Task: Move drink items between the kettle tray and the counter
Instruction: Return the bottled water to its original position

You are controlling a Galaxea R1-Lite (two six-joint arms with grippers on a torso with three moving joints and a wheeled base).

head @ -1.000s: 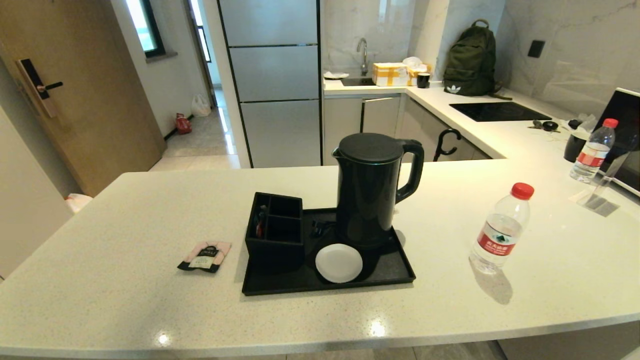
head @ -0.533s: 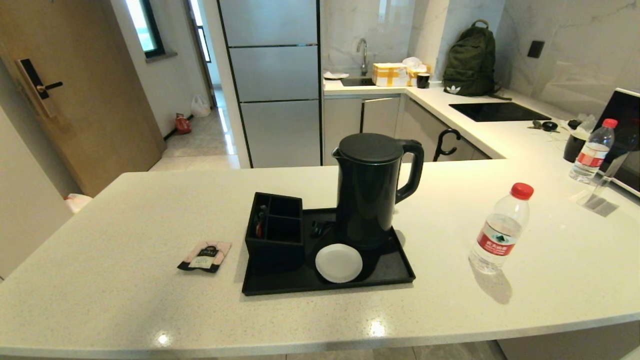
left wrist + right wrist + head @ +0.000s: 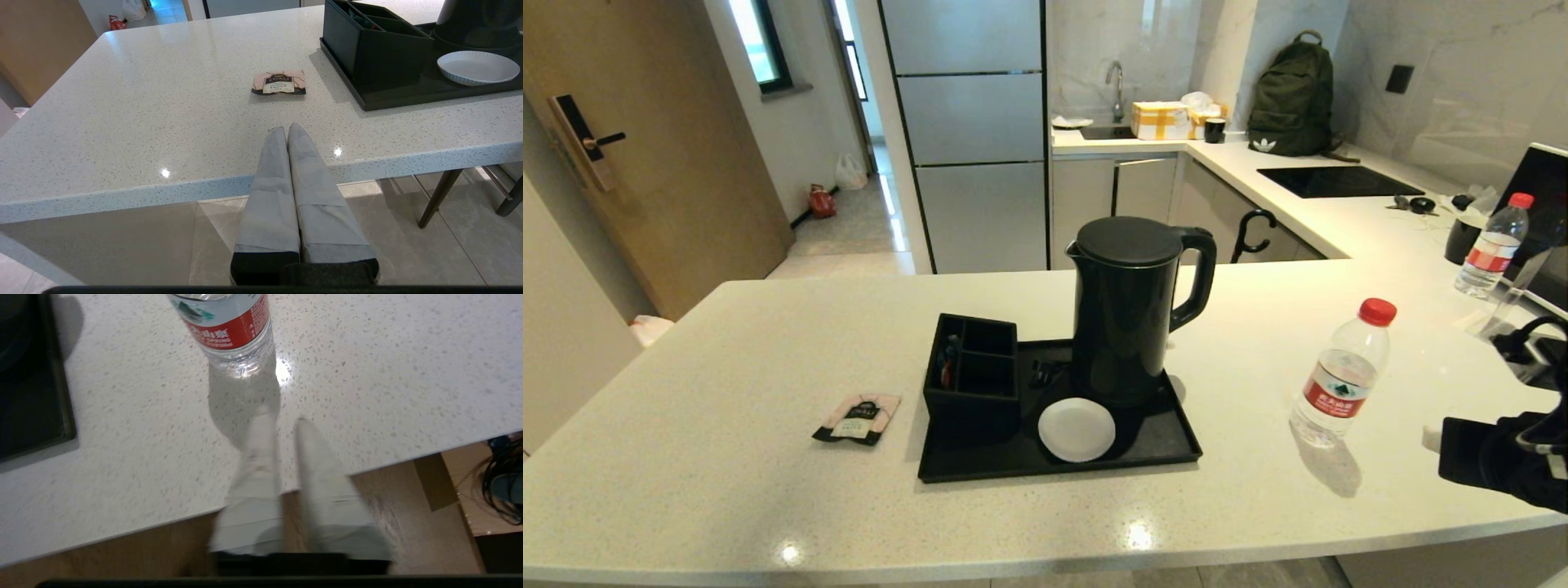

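Head view: since the earlier frames, the right end effector (image 3: 1433, 441) has entered at the worktop's (image 3: 768, 359) right edge, near the water bottle (image 3: 1342, 373); nothing else has shifted. The bottle is stood upright between the kettle tray (image 3: 1160, 445) and the right edge. The tea sachet (image 3: 858, 418) is laid flat just left of the tray.

Left wrist view: the left end effector (image 3: 287, 128) is seen with fingers pressed together, empty, held at the near edge, the sachet beyond it.

Right wrist view: the right end effector (image 3: 282, 421) is seen slightly parted, empty, short of the bottle (image 3: 229, 328).
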